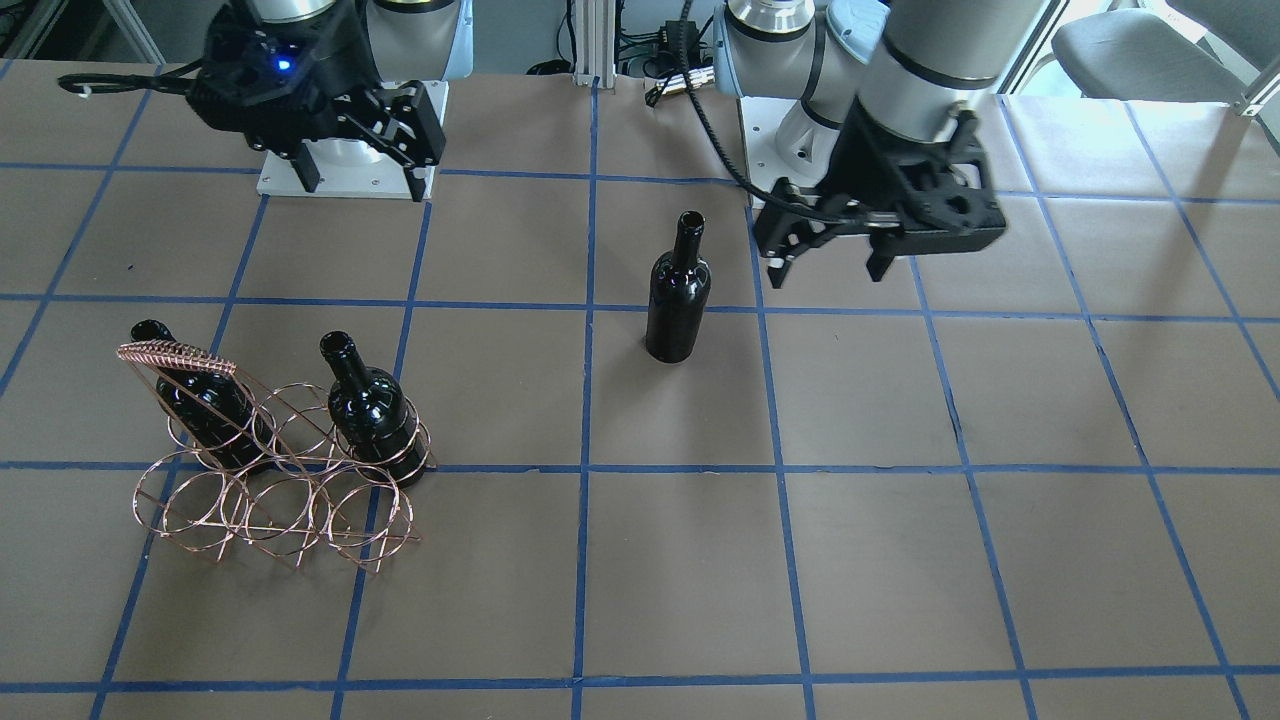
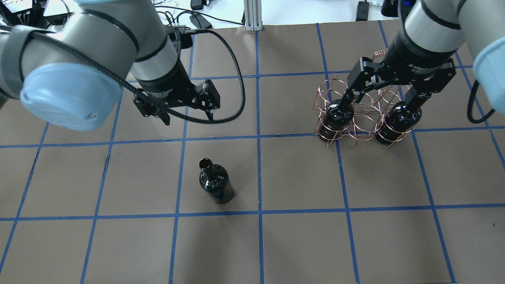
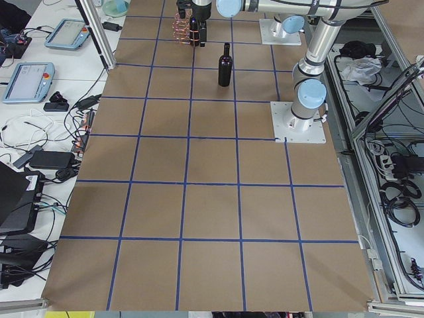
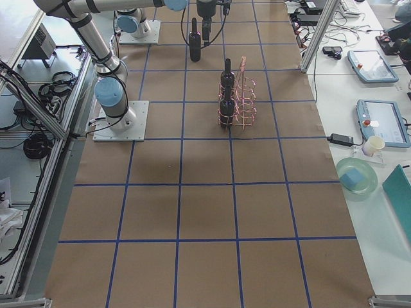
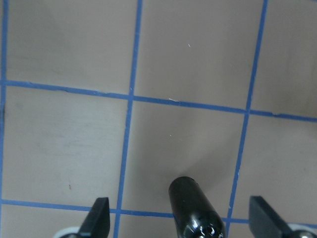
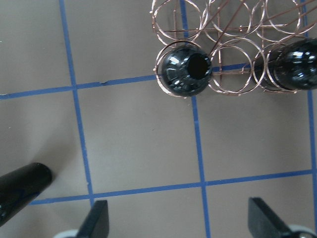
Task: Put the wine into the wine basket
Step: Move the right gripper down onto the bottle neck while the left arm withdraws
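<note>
Black wine (image 1: 678, 300) upright, apart from left tool (image 1: 828, 264)

**Brown table, blue tape grid**

The table (image 1: 900, 560) carries one upright wine (image 1: 677, 300) just right of centre in the front-facing view. The wine basket (image 1: 280, 500) stands at lower left, and the two more bottles (image 1: 370, 405) in it seemingly reach the tabletop.

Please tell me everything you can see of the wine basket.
The wine basket is a rack of thin rose-copper wire: six round rings in two rows, with a slanted, coil-wrapped handle above one end. It stands upright on the table. Two black bottles stand in the end rings of the row nearer the robot; the other four rings are empty.
</note>
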Available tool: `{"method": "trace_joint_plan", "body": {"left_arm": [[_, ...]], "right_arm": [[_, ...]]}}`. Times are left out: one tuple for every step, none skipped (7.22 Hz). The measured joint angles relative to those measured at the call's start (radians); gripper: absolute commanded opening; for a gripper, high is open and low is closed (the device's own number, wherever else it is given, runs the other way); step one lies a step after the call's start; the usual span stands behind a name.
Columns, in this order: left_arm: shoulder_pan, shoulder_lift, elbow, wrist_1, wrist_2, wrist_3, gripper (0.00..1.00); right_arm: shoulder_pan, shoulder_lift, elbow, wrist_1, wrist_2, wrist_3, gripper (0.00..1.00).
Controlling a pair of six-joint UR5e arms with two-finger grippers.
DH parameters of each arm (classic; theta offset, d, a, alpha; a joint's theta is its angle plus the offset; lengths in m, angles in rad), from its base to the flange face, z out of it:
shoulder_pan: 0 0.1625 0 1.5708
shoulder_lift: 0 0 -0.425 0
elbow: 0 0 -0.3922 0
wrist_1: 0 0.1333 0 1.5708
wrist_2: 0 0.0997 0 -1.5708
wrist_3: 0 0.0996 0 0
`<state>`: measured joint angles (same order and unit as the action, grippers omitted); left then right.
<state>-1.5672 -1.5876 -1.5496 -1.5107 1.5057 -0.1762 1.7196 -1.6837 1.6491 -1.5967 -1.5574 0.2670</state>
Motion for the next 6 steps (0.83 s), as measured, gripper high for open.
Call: {"method": "trace_joint_plan", "body": {"left_arm": [[0.088, -0.005, 0.014, 0.005, 0.009, 0.079, 1.0], [0.161, -0.012, 0.019, 0.014, 0.025, 0.154, 1.0], [0.216, -0.023, 0.02, 0.033, 0.037, 0.203, 1.0], [0.256, -0.035, 0.02, 0.054, 0.042, 0.234, 1.0], [0.287, -0.045, 0.02, 0.064, 0.044, 0.268, 1.0], [0.312, -0.053, 0.019, 0.067, 0.044, 0.304, 1.0]], "right_arm": [[0.079, 0.022, -0.002, -0.037, 0.001, 0.088, 0.99], [0.157, 0.054, -0.007, -0.082, -0.001, 0.172, 1.0], [0.235, 0.098, -0.012, -0.134, -0.005, 0.263, 1.0], [0.313, 0.148, -0.019, -0.194, -0.009, 0.354, 1.0], [0.377, 0.195, -0.032, -0.237, -0.014, 0.429, 1.0], [0.422, 0.239, -0.05, -0.266, -0.015, 0.482, 1.0]]}}
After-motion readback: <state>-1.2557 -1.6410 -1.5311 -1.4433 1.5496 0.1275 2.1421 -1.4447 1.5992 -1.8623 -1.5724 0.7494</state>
